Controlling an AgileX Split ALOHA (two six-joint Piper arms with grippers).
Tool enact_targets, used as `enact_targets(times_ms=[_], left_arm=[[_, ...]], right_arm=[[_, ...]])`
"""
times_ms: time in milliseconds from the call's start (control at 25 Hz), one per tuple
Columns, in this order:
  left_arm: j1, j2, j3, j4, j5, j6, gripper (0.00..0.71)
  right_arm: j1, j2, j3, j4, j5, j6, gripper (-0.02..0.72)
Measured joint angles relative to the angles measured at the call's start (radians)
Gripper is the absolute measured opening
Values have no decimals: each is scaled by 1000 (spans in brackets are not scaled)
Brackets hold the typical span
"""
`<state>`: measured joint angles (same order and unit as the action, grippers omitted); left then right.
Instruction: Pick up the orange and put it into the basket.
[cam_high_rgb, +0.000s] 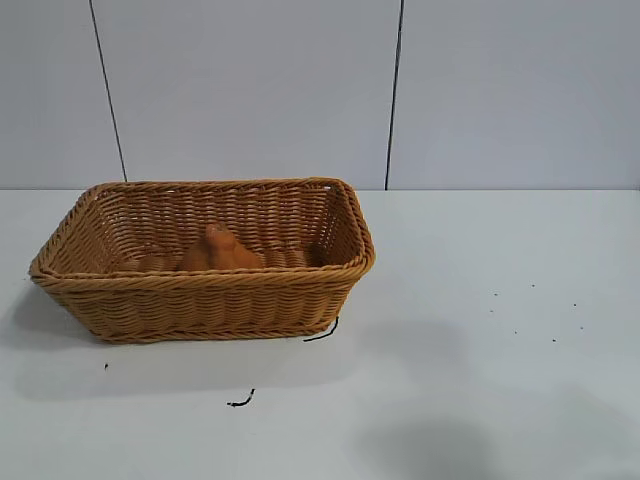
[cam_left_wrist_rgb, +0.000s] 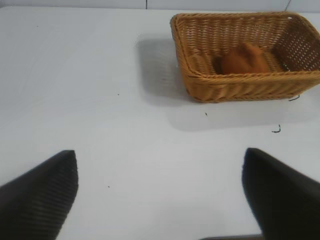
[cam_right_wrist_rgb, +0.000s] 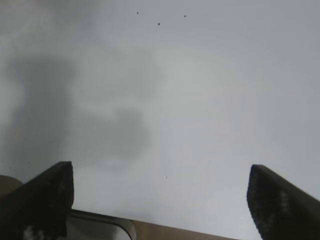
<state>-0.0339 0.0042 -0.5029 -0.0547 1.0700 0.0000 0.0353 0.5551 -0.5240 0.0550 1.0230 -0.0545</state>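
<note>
You've got the orange (cam_high_rgb: 218, 250) sitting on the floor of the basket (cam_high_rgb: 205, 283), so the drop looks done; right gripper (cam_right_wrist_rgb: 160, 195) has its jaws wide apart with only bare table (cam_right_wrist_rgb: 210, 100) between them, nothing held; left gripper (cam_left_wrist_rgb: 160, 192) is parked, jaws apart too, basket well ahead of them and off to one side

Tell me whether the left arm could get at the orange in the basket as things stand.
Probably yes. The left gripper has its jaws wide apart with only bare table between it and the basket. The orange lies uncovered inside, so the arm would have to come over the rim.
</note>
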Motion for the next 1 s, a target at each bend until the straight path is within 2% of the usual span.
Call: enact_targets(times_ms=[680,1000], left_arm=[[0,0,0,0,0,0,639],[0,0,0,0,0,0,639]], right_arm=[[0,-514,24,0,0,0,673],[0,-558,24,0,1,0,673]])
